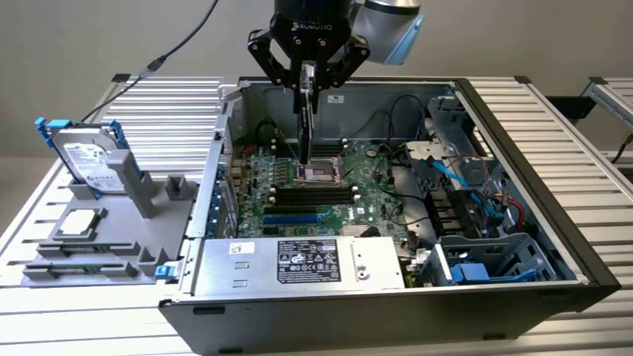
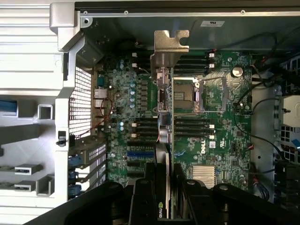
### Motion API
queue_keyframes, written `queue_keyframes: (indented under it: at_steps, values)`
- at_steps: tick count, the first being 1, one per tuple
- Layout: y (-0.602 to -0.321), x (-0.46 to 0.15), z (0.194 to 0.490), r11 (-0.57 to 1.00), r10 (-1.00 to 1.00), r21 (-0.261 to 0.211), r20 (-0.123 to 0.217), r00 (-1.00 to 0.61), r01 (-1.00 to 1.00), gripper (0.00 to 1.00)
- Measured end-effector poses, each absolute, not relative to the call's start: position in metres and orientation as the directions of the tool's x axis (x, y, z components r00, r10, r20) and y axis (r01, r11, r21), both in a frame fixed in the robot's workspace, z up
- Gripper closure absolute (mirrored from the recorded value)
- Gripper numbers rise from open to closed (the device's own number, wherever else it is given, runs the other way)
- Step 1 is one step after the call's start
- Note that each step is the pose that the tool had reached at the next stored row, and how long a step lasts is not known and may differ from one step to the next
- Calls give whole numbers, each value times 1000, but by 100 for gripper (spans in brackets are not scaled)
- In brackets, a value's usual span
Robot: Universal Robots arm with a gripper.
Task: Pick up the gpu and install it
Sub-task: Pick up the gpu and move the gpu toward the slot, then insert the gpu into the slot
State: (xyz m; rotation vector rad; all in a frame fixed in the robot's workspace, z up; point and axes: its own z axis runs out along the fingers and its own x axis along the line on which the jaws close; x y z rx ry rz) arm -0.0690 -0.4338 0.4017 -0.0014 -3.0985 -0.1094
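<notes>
My gripper (image 1: 308,74) hangs above the open computer case (image 1: 534,193), shut on the gpu (image 1: 307,122). The thin card hangs on edge from the fingers, its lower end over the green motherboard (image 1: 346,196) near the processor socket (image 1: 319,172). In the wrist view the gpu (image 2: 165,117) runs away from the gripper (image 2: 167,187), with its silver end bracket (image 2: 168,47) at the far end. The card's black cover shows between the fingers. Blue expansion slots (image 2: 140,153) lie on the motherboard (image 2: 220,136) to one side of the card.
A grey fixture (image 1: 109,222) at the exterior view's left holds a silver hard drive in a blue frame (image 1: 84,156) and a small square processor chip (image 1: 79,222). Inside the case sit a power supply (image 1: 296,261), cables (image 1: 435,185) and a blue drive cage (image 1: 485,259).
</notes>
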Motion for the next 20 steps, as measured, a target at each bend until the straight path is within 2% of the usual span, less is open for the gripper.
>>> queue_keyframes:
  at_steps: [12, 20]
  values:
    - [-434, -69, 402, 998, -1, 70, 41, -999, 2, 73]
    - [-434, -70, 400, 989, -134, 71, 41, -990, -131, 73]
